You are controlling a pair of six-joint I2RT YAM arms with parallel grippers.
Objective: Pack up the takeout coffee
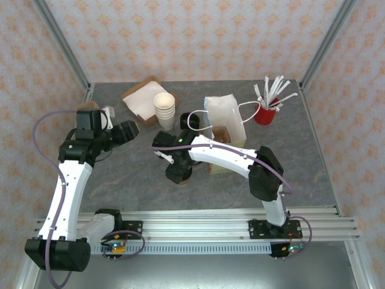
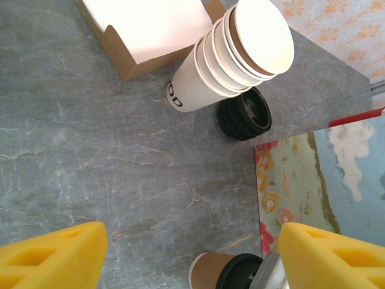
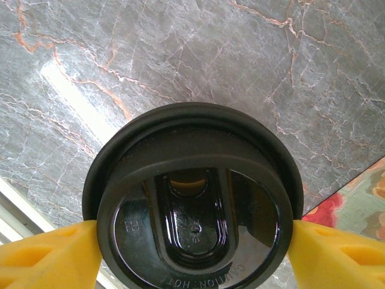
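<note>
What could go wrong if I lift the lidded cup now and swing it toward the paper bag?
1. The right gripper seems to flank the takeout coffee at its black lid rather than the paper wall. A lift might pop the lid off or let the cup slip.
2. The paper bag stands close by, with a white handle looping beside its mouth. The cup could snag the loop and tip the bag.

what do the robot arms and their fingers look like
The left arm and right arm have white links, black joint housings and black bases. A purple cable loops along each. The fingers are bright yellow, wedge-shaped, with moulded recesses. A small green light glows on the right arm.
</note>
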